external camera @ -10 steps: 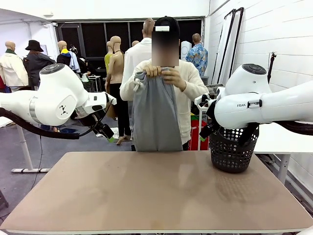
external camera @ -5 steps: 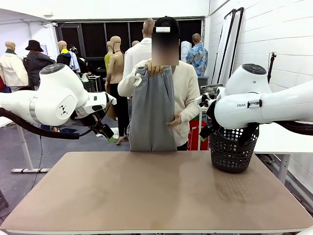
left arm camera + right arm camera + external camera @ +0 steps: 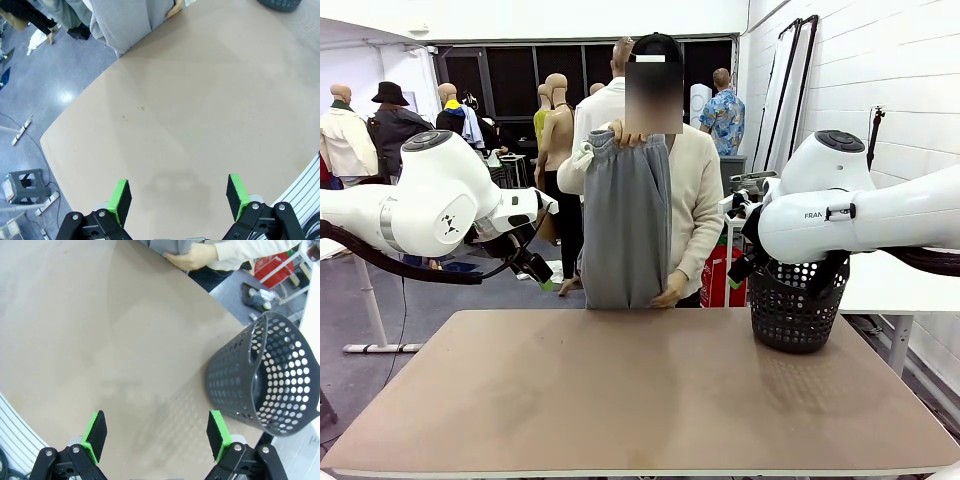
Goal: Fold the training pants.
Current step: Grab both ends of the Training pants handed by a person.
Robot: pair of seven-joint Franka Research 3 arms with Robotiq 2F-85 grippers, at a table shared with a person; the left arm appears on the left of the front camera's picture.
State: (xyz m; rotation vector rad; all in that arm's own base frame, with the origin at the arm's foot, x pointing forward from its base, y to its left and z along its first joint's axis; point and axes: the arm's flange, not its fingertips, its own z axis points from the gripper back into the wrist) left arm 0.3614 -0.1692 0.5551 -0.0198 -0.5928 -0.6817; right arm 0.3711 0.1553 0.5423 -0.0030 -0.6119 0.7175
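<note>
The light grey training pants [image 3: 625, 220] hang upright at the table's far edge, held by a person. One hand grips the waistband [image 3: 625, 138] at the top, the other hand [image 3: 669, 292] holds the bottom by the table edge. The pants' lower part [image 3: 122, 22] and that hand [image 3: 192, 256] also show in the wrist views. My left gripper [image 3: 538, 272] hovers left of the table, its green pads [image 3: 120, 196] open over bare tabletop. My right gripper [image 3: 740, 270] hangs by the basket, pads [image 3: 96, 432] apart and open, nothing between them.
A dark perforated basket [image 3: 796, 305] stands on the table's right far side, also seen as the basket [image 3: 265, 380] in the right wrist view. The tan tabletop [image 3: 640, 390] spreads bare between the arms. A stool [image 3: 22, 182] stands on the floor at the left.
The person's lower hand has slid down the pants from mid-height to the bottom hem, and the pants have shifted slightly left. Both arms have stayed still.
</note>
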